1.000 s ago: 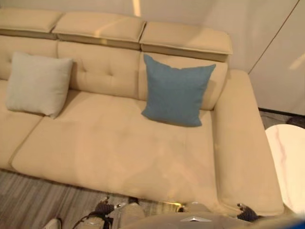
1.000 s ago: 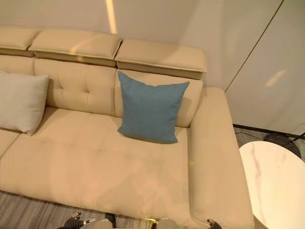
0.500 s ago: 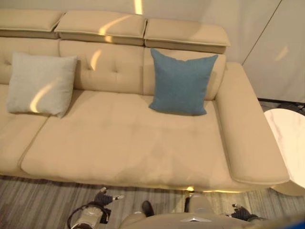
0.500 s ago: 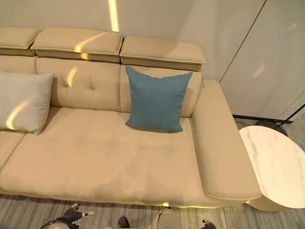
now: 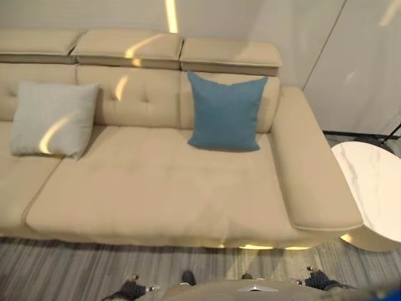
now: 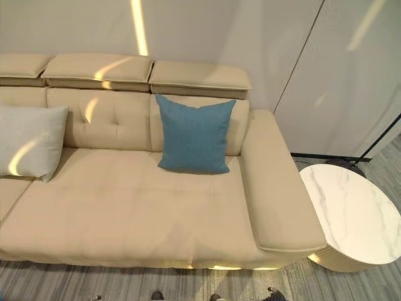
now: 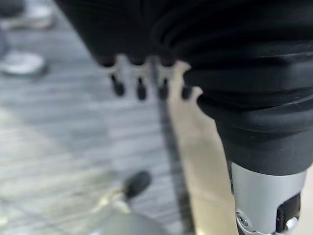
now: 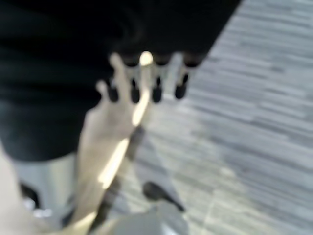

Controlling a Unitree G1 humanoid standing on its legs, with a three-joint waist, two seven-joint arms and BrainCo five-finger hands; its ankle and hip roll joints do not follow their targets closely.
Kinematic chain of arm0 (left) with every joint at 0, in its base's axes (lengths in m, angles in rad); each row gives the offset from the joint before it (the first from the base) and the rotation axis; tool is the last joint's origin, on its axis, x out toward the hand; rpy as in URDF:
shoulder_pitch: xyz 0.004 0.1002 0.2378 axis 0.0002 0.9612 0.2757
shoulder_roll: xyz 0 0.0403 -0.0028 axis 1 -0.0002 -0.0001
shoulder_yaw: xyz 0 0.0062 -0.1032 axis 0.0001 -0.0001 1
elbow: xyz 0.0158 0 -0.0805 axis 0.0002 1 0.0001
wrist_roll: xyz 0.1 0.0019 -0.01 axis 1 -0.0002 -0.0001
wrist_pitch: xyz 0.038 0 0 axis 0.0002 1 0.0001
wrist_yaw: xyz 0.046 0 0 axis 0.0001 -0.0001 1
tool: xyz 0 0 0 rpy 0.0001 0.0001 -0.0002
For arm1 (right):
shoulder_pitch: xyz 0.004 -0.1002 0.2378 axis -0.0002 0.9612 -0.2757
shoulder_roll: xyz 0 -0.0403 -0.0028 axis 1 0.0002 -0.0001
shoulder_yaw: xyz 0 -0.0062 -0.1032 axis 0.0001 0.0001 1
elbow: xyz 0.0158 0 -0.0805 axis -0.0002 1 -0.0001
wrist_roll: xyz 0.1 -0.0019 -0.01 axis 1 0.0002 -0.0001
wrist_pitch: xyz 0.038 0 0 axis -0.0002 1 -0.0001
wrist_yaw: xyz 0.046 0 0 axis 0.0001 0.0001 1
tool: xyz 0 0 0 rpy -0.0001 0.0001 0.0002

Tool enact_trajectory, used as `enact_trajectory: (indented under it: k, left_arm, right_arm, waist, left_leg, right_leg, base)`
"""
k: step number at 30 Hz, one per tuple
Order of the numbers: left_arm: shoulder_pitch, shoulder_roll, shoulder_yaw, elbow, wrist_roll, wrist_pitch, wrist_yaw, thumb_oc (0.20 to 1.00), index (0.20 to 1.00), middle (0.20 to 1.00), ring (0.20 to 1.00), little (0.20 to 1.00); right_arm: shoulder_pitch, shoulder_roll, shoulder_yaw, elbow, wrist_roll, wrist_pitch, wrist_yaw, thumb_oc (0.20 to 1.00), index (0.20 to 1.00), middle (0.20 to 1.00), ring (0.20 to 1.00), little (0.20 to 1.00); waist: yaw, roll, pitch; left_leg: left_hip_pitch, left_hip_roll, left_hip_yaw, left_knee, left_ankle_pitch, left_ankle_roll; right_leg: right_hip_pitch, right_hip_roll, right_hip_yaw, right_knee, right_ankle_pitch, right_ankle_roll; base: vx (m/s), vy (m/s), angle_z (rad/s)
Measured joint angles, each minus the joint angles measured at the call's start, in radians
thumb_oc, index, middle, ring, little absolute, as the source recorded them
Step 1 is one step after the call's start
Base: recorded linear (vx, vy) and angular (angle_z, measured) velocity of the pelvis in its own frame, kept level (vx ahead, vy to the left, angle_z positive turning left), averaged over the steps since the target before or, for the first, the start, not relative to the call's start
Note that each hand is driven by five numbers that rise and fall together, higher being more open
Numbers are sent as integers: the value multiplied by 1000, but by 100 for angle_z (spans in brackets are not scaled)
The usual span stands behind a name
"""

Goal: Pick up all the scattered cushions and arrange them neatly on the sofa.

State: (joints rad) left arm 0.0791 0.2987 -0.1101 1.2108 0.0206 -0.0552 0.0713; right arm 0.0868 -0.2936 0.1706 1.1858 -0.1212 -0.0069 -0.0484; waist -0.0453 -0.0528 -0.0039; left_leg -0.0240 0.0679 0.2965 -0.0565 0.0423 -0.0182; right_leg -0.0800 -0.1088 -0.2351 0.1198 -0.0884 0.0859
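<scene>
Leaning upright against the backrest of the beige sofa [image 5: 156, 188]: blue cushion [image 5: 225, 113] near the right armrest, grey cushion [image 5: 53, 119] further left, well apart. No readable writing or labels anywhere. Hanging low over the striped floor [image 7: 63, 142] in front of the sofa: left hand [image 7: 142, 88] and right hand [image 8: 146, 88], fingers relaxed and slightly apart, holding nothing. Standing beside the armrest: round white marble table [image 6: 351, 213].

Beige sofa [image 5: 156, 188] – blue cushion [image 5: 225, 111], grey cushion [image 5: 53, 118] – white marbled table [image 6: 351, 213]
</scene>
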Motion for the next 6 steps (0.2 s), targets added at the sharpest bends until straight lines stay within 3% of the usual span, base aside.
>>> enact_trajectory:
  k: [6]
  left_arm:
    - [-24,-13,-14,-1,1,0,0,1000,1000,1000,1000,1000]
  right_arm:
    - [12,-1,-1,11,0,0,-3,1000,1000,1000,1000,1000]
  waist:
    - [-21,18,-5]
  left_leg:
    - [14,1,-2,4,4,7]
  right_leg:
    - [16,1,-1,1,-7,-8]
  base:
    - [0,0,0]
